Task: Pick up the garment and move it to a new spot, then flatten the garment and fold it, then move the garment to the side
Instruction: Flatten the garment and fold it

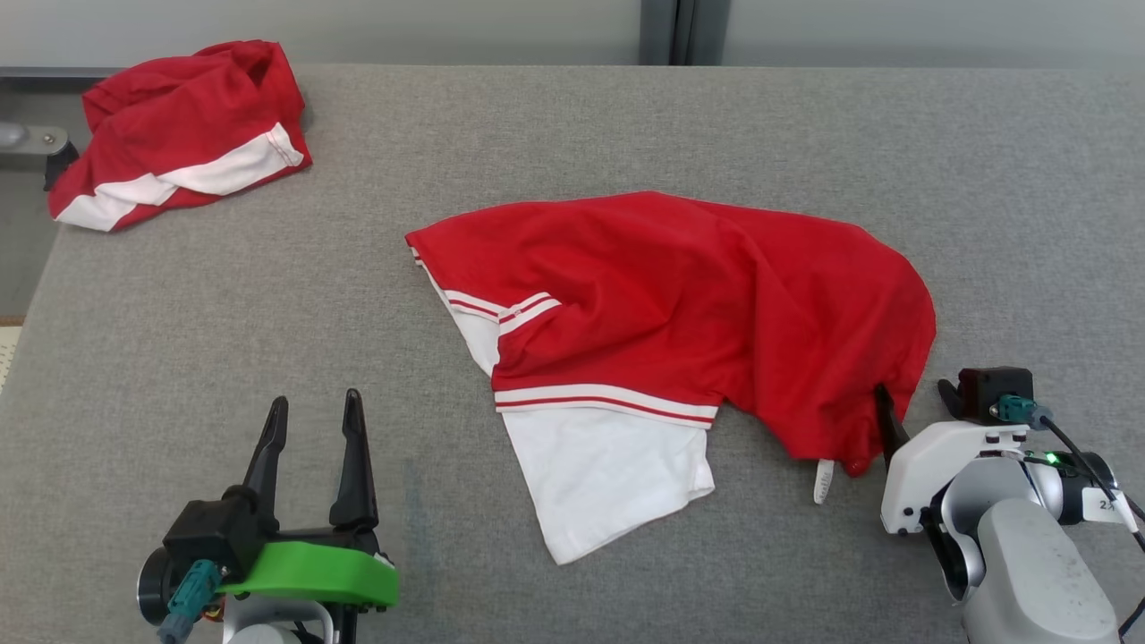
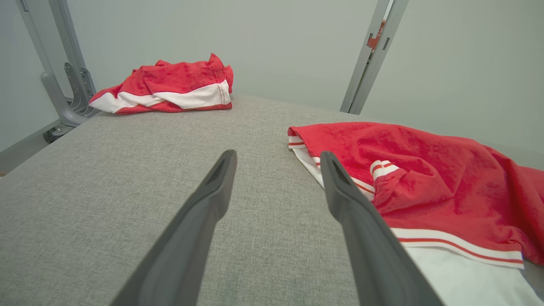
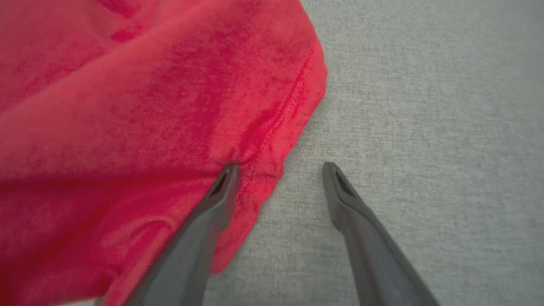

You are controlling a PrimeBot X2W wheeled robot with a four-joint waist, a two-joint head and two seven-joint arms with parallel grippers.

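White label (image 1: 1106,506) on right wrist: partial "2."

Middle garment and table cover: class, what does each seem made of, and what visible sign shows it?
Middle garment: seemingly soft knit fabric, matte red with white panels; it drapes in folds, with a stitched hem. Table cover: apparently woven grey cloth, matte; a fine flecked weave shows.
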